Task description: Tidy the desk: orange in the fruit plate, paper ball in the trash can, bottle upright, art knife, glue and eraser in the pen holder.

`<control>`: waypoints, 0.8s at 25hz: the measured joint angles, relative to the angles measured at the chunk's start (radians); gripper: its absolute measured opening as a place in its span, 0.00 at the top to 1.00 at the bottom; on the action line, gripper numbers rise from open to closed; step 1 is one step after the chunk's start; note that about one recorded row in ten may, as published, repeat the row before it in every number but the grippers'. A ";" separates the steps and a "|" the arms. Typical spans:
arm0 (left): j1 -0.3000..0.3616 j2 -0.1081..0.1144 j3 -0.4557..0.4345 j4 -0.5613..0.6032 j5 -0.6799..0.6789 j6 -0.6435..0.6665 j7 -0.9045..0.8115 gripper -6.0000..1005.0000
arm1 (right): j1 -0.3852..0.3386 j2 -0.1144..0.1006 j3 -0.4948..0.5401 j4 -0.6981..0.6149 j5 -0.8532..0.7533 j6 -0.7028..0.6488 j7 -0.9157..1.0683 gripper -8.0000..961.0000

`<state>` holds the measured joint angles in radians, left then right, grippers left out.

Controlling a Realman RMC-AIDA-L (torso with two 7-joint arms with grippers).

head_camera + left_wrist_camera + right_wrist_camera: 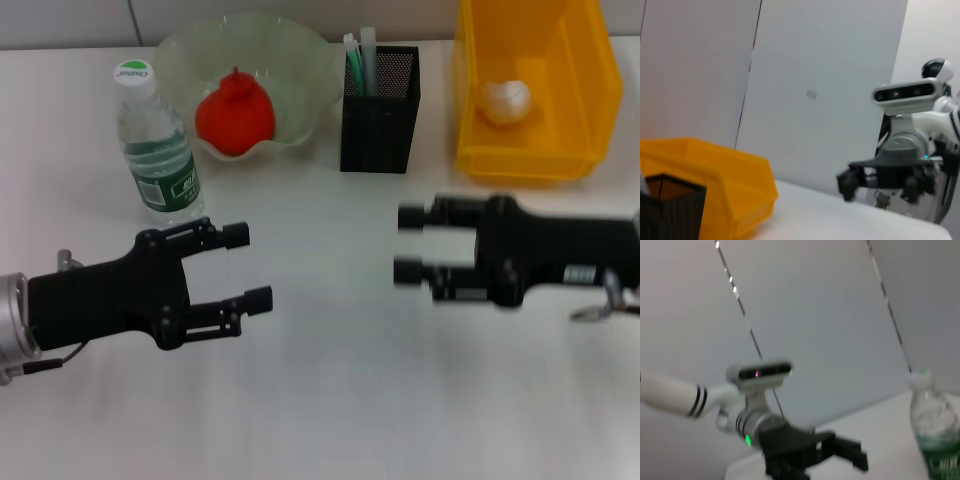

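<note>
The orange (pixel 234 112) lies in the pale-green fruit plate (pixel 290 60) at the back. The bottle (pixel 153 145) stands upright left of the plate and also shows in the right wrist view (pixel 935 430). The paper ball (pixel 506 101) lies inside the yellow trash can (pixel 530 150). The black mesh pen holder (pixel 380 100) holds white and green sticks; the eraser is hidden. My left gripper (pixel 246 266) is open and empty over the table in front of the bottle. My right gripper (pixel 412 243) is open and empty in front of the trash can.
The white table (pixel 330 380) stretches in front of both grippers. A grey wall stands behind the desk. The left wrist view shows the trash can (pixel 730 180), the pen holder (pixel 670 205) and the right gripper (pixel 850 182) farther off.
</note>
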<state>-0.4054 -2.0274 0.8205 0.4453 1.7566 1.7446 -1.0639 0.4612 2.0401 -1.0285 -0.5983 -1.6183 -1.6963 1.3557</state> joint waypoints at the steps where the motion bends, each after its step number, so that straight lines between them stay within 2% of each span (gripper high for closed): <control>1: -0.003 0.001 0.000 -0.004 0.019 -0.013 0.001 0.20 | -0.008 0.004 0.000 0.027 -0.034 0.004 -0.043 0.28; 13: -0.014 0.003 0.000 -0.005 0.066 -0.032 0.002 0.20 | -0.017 0.022 -0.004 0.054 -0.109 0.052 -0.127 0.28; 20: -0.022 0.006 -0.003 -0.005 0.104 -0.032 -0.014 0.20 | -0.018 0.023 -0.002 0.055 -0.110 0.052 -0.132 0.28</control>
<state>-0.4278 -2.0218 0.8176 0.4402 1.8610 1.7128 -1.0781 0.4429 2.0632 -1.0310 -0.5430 -1.7285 -1.6446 1.2235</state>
